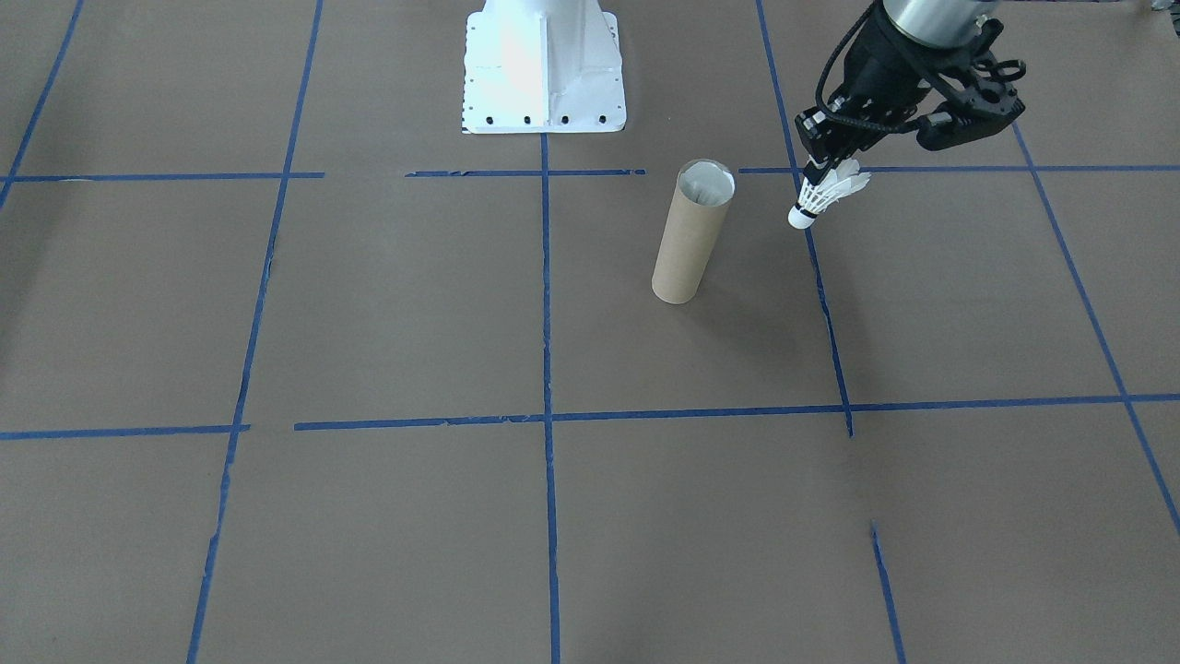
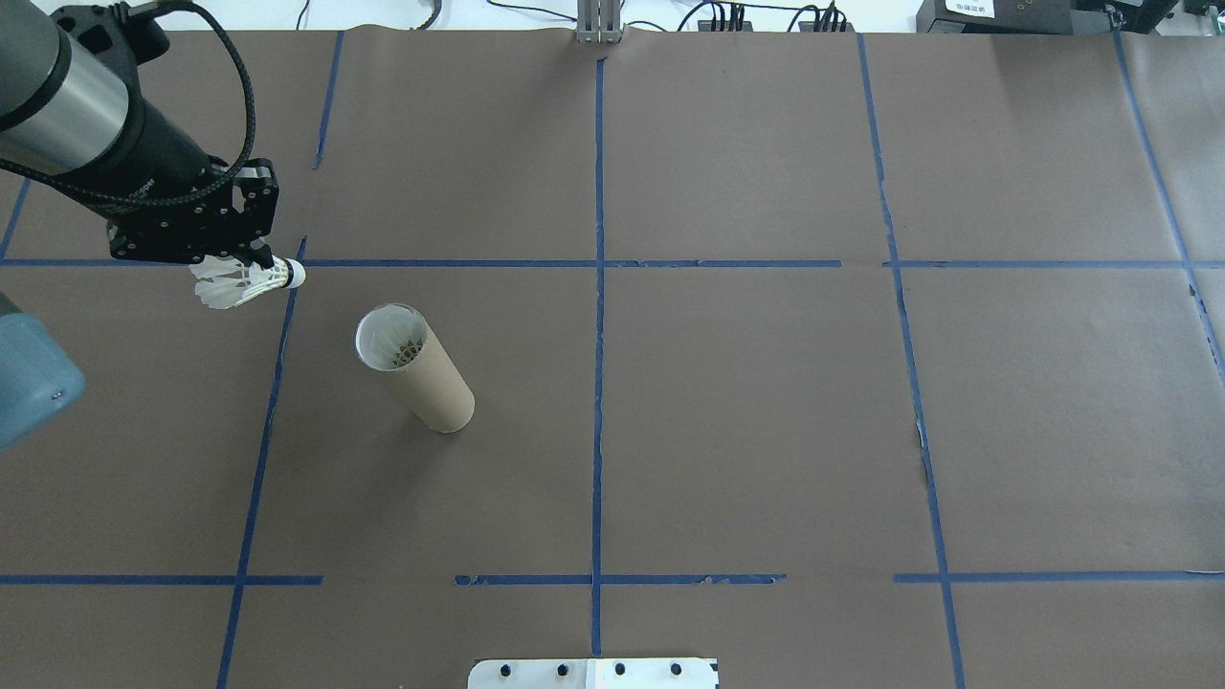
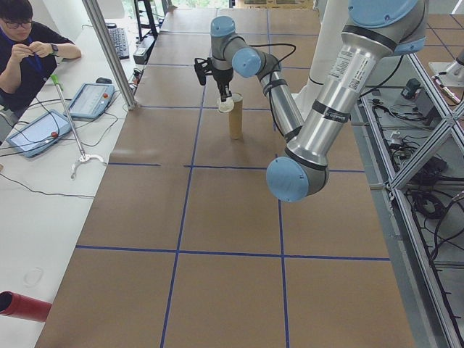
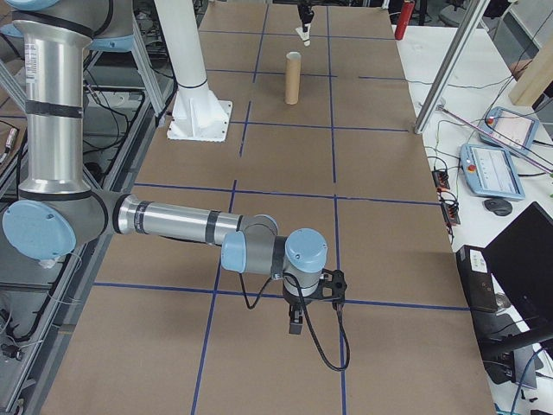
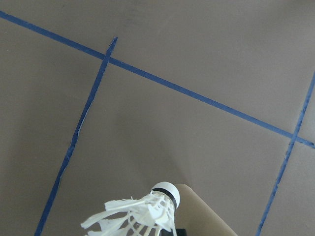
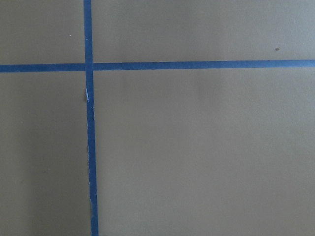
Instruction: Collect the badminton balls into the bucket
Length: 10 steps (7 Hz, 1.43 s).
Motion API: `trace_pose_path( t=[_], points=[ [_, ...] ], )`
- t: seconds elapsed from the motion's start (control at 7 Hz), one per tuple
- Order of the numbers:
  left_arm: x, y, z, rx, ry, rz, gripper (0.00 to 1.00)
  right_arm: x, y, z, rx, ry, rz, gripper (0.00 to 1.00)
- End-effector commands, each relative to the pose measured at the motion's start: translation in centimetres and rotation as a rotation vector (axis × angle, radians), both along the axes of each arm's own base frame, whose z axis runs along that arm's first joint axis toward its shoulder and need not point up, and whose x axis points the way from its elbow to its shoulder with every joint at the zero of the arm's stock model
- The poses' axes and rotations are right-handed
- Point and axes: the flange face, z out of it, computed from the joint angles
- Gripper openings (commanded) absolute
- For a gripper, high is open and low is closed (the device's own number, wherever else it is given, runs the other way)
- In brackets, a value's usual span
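The left pincer (image 2: 251,260) is seen closed on a white feather shuttlecock (image 2: 244,283), which is held by its feathered skirt above the brown worktop (image 2: 766,411), with the rounded cork tip pointing sideways and slightly down. In the overhead view the shuttlecock is carried at about 10 o'clock from the bucket (image 2: 416,368), near it but clear of its rim. The bucket, a slim brown cardboard tube, is stood upright on the worktop with its open, pale-lined mouth facing up; something pale is glimpsed inside, but what it is cannot be told. In the front-facing view the shuttlecock (image 1: 823,197) is shown at about 3 o'clock from the tube's mouth (image 1: 707,183). The right pincer (image 4: 295,322) is shown only in the right side view, well above the worktop and well apart from the bucket; whether it is open or closed cannot be told. Blue tape lines (image 2: 599,316) are laid across the worktop in a grid.
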Motion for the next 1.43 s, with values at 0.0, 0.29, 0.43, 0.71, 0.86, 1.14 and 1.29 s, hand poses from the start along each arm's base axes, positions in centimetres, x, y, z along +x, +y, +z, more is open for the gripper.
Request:
trace_pose_path(
  t=[0.0,0.29,0.43,0.71,0.86,1.14,1.29],
  points=[
    [1.0,1.8,-6.9,-0.042,-0.081,0.04,0.0,0.0,0.0,-0.1,0.001,-0.001,0.0,1.0],
    [7.4,0.1,-11.5,-0.109,-0.183,0.097,0.0,0.0,0.0,0.0,0.0,0.0,0.0,1.0],
    [9.0,-0.3,-11.0,-0.131,-0.216,0.109,0.0,0.0,0.0,-0.1,0.001,0.0,0.0,1.0],
    [11.1,-1.9,-10.0,-0.151,-0.288,0.101,0.0,0.0,-0.1,-0.1,0.003,0.0,0.0,1.0],
    [11.7,-1.9,-9.7,-0.155,-0.301,0.108,0.0,0.0,-0.1,-0.1,0.003,0.0,0.0,1.0],
    [12.6,-1.5,-9.4,-0.159,-0.308,0.122,0.0,0.0,0.0,0.0,0.0,0.0,0.0,1.0],
    [13.4,-1.4,-9.1,-0.166,-0.318,0.135,0.0,0.0,-0.1,0.0,0.001,0.0,0.0,1.0]
  ],
)
